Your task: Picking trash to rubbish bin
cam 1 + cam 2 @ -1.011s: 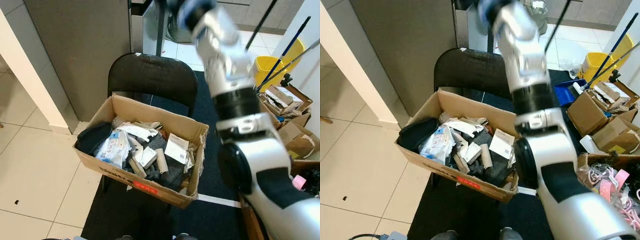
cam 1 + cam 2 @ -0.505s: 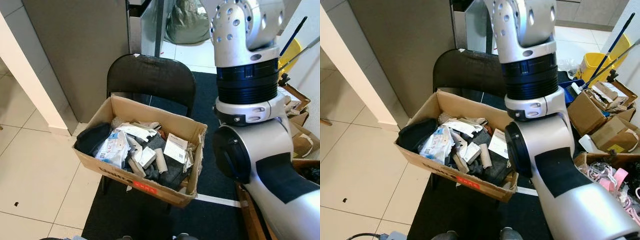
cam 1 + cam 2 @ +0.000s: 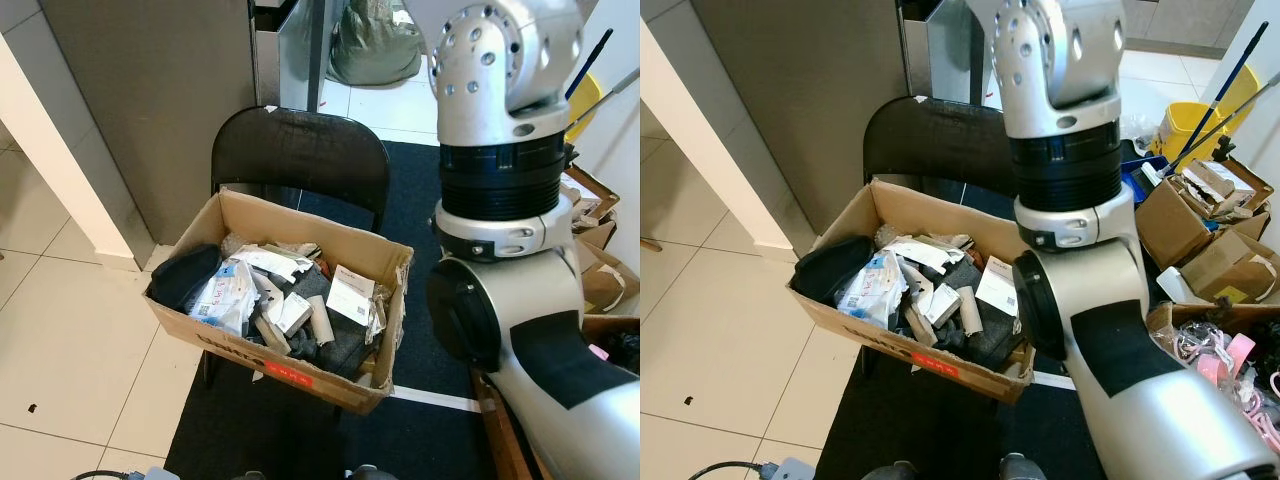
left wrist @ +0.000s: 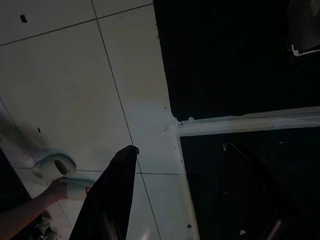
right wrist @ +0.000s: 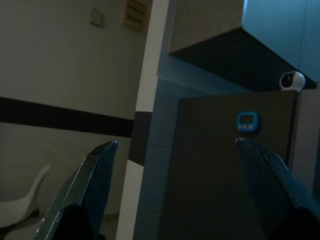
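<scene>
1. Squarely ahead: open cardboard box (image 3: 240,215) serving as rubbish bin, perched on seat of black folding chair (image 3: 300,155), chair standing on dark mat (image 3: 420,370) beside pale floor tiles (image 3: 70,330).
2. Box walls brown and creased, flaps up, red label (image 3: 290,376) on near side.
3. Heaped inside: crumpled white papers (image 3: 270,262), blue-and-white plastic packet (image 3: 225,295) toward left wall, dark cloth (image 3: 185,275) in left corner, cardboard tube (image 3: 319,320) near middle, white printed card (image 3: 350,297) leaning by right wall.
4. Trash lying loose and jumbled, filling box almost to rim.
5. Right arm (image 3: 500,180) raised high just right of box, silver shell with black collar, forearm rising out of frame at top.
6. Right gripper (image 5: 170,200) spread wide, nothing between the black fingers (image 5: 85,195), aimed at a dim wall and dark cabinet with small blue timer (image 5: 247,121).
7. Left gripper (image 4: 190,200) hanging low over floor tiles and mat edge, fingers apart and empty; one finger (image 4: 110,195) plain against tile, the other barely made out in the dark.
8. Off to right: brown boxes (image 3: 1185,225) of clutter, yellow bucket (image 3: 1195,125) with mop handles.
9. Low in left wrist view: person's hand (image 4: 60,190) holding a pale roll (image 4: 55,165).
</scene>
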